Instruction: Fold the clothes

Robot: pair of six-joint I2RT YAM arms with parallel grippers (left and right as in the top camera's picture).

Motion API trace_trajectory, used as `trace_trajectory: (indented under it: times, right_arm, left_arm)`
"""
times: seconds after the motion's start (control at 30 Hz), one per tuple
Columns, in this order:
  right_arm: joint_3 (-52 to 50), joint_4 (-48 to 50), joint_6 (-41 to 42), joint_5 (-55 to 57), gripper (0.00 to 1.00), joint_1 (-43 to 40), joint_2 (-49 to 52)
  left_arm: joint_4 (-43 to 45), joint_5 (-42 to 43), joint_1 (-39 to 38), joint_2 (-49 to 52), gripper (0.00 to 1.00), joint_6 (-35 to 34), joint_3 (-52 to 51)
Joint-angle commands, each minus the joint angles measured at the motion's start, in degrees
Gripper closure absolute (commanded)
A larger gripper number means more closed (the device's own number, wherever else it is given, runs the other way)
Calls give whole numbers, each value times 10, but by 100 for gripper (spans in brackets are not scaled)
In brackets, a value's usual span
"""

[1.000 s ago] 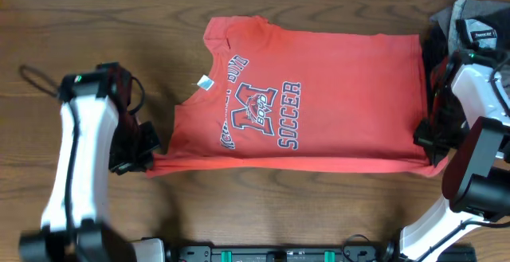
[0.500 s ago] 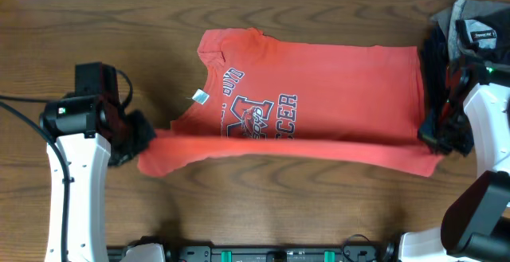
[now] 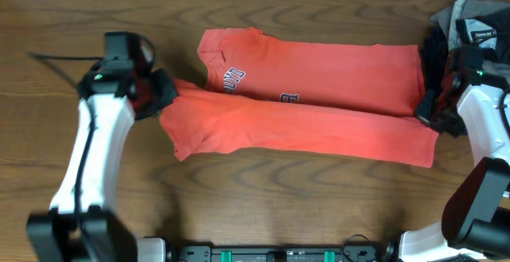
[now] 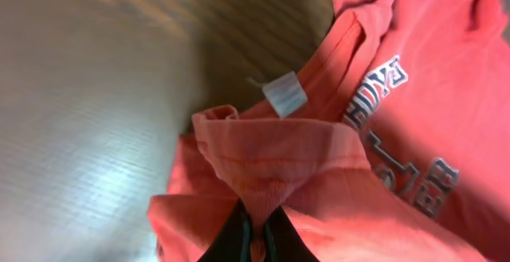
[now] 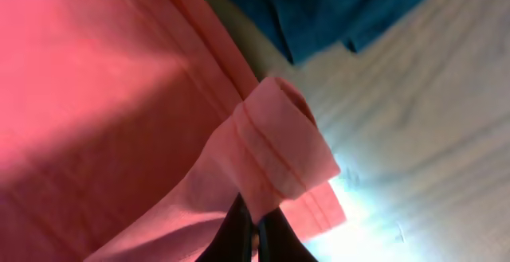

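Overhead, the wooden counter [image 3: 319, 206] is seen carrying the coral-red T-shirt [image 3: 335, 71], which is laid sideways across the middle with its near edge doubled over the chest, so that the lettering [image 3: 236, 79] is mostly covered. A grey garment [image 3: 470, 11] and a navy garment [image 5: 319, 7] are heaped at the right end, beside the hem. The left hand [image 3: 163, 95] is clamped on bunched cloth near the collar, the right hand [image 3: 428, 108] on the hem corner. A pale label [image 4: 284, 95] is shown at the neckline.
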Motion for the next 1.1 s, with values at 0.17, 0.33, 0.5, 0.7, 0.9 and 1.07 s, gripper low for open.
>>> trace_trajectory:
  times: [0.17,0.33,0.5,0.7,0.9,1.07]
  right_arm:
    - [0,59,-4,25,92,-10,5]
    - [-4,69,-4,23,92,-10,5]
    - [-18,69,-4,11,89,-10,5]
    - [-58,71,-5,-33,89,-9,5]
    - [-126,99,-9,-35,91,-9,5]
    - [-182,149,-9,-35,91,-10,5]
  left_arm:
    - [101,-11,-15,95,94,1,1]
    - [127,-9,-18,104,94,1,1]
    - [127,-4,-32,104,94,6,2]
    - [154,23,-58,104,94,30,2]
    - [159,23,-86,104,94,49,2]
    - [164,23,-115,105,94,56,2]
